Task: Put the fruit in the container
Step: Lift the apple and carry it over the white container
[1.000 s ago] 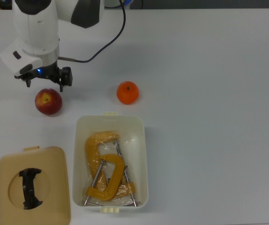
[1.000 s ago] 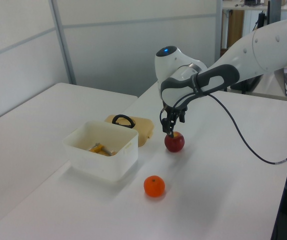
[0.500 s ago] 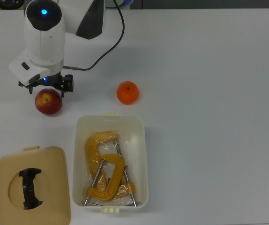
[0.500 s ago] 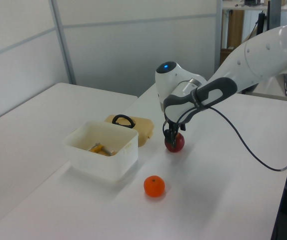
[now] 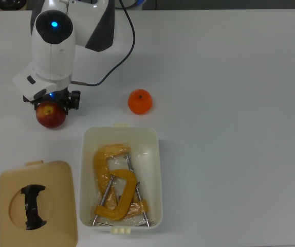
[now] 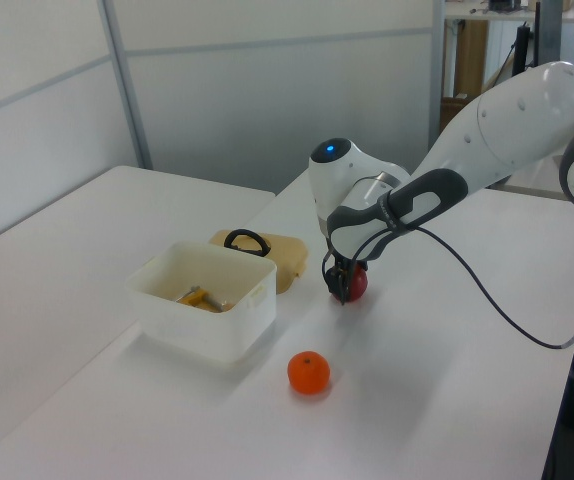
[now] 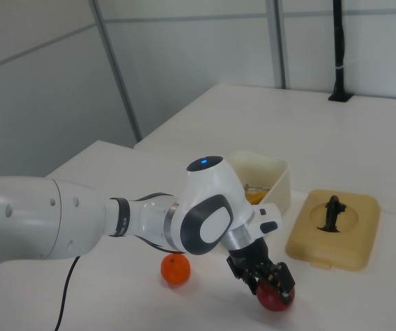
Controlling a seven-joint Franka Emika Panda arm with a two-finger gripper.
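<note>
The red apple (image 5: 50, 116) lies on the white table at the top view's left, half covered by my gripper (image 5: 53, 103). The gripper is low and closed on the apple, with a black finger on each side of it; the right view shows it straddling the apple (image 7: 276, 298). The orange fruit (image 5: 140, 101) sits alone to the top view's right of the apple, just above the cream-white container (image 5: 155, 170). In the left view the apple (image 6: 356, 285) shows behind the gripper (image 6: 341, 291), with the orange (image 6: 308, 372) nearer the camera.
Two yellow screw clamps (image 5: 116, 190) lie inside the container. The flat tan lid (image 5: 60, 206) with its black handle rests at the top view's bottom left. The arm's black cable (image 5: 122, 46) trails across the table above the orange.
The gripper has come down from just above the apple and now has its fingers around it. The apple, the orange and the container have stayed where they were.
</note>
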